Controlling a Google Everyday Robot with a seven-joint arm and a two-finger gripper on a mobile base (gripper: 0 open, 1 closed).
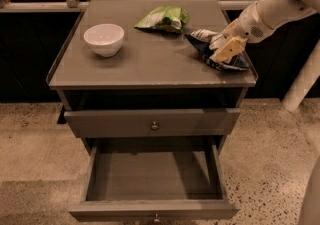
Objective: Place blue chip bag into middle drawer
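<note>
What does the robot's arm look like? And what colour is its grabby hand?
The arm is white, smooth and round like a fat tube, and it gets thinner toward the wrist. The gripper at its end is pale yellow and blocky. It is at the blue chip bag, on the right side of the table top. No cables show.
</note>
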